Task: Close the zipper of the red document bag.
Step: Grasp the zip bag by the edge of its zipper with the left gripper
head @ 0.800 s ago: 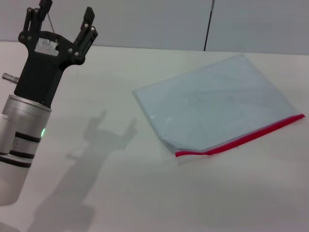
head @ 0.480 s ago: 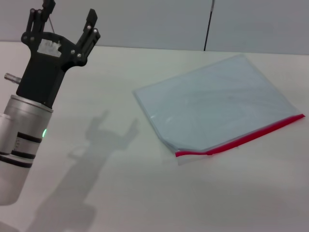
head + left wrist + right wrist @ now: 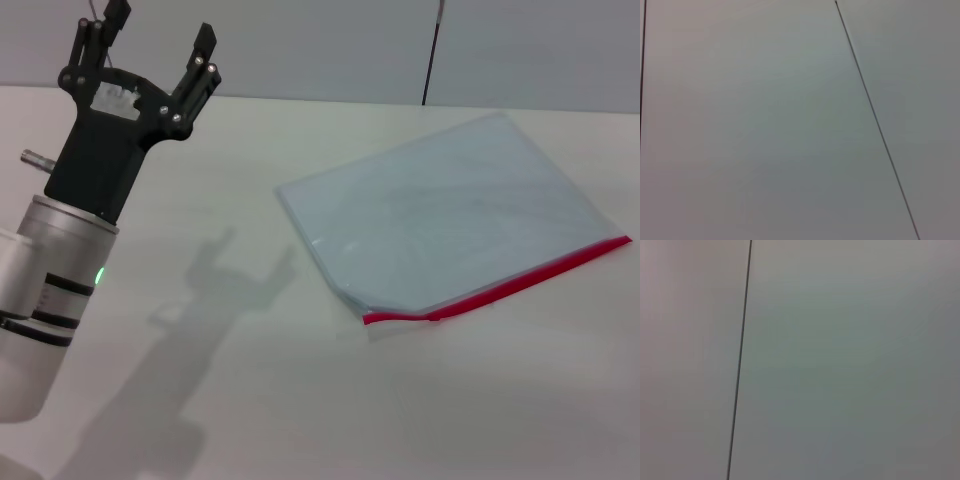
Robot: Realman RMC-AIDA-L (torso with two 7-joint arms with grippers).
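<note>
Left hand (image 3: 160, 47) shifted right; one red document bag (image 3: 450, 215)

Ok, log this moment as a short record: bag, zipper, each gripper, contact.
bag: red document bag lying flat on the table, to the robot's right
zipper: zipper along the bag's near edge
left gripper: left gripper open, raised above the table's far left, pointing up and away
right gripper: not in view
contact: none, the left gripper is well apart from the bag
</note>
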